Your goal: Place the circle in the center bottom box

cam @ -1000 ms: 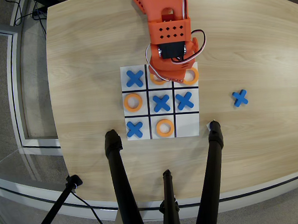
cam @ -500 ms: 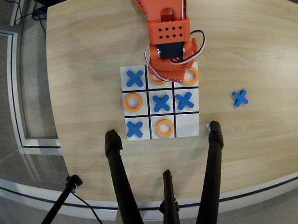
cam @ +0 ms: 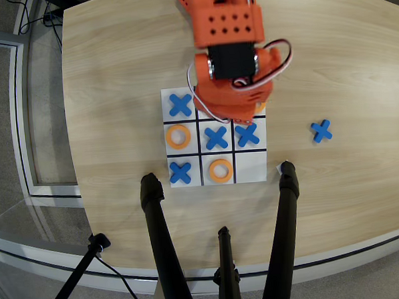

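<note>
Gripper (cam: 234,114) over grid's top row, jaw state hidden beneath orange arm (cam: 230,61).

A lone blue X (cam: 321,130) is lying on the wooden table (cam: 115,73), well right of the grid; black tripod legs (cam: 161,238) are crossing the near edge.

In the overhead view the orange arm (cam: 230,61) covers the middle cell and most of the right cell of the grid's (cam: 215,136) top row, so whatever lies there is hidden, save for a sliver of an orange ring (cam: 259,107) at the arm's right edge. The tool is under the arm's body; its jaws cannot be seen. The arm is cut off by the picture's top edge, and the black tripod legs (cam: 166,252) by the bottom edge.
</note>
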You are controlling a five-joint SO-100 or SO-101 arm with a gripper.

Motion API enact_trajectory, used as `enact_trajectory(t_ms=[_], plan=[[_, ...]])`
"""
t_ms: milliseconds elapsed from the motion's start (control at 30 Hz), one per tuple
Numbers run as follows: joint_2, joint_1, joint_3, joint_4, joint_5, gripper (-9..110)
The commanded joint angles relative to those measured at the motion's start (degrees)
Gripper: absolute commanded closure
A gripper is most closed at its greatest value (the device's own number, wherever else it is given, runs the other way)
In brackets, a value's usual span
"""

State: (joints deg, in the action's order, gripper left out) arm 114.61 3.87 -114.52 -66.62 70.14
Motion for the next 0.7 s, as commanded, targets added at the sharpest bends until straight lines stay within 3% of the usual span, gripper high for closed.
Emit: enact_trajectory(t_ms=[0, 200, 467, 667], plan=[[6.8, 0.7, 8.5, -6.4, 0.5, 88], [27.4, 0.0, 0.8, -12.3, 4.0, 88], [71.3, -2.2, -38.1, -14.4, 11.4, 88], [77.6, -7.4, -63.3, -7.1, 18.4, 89]])
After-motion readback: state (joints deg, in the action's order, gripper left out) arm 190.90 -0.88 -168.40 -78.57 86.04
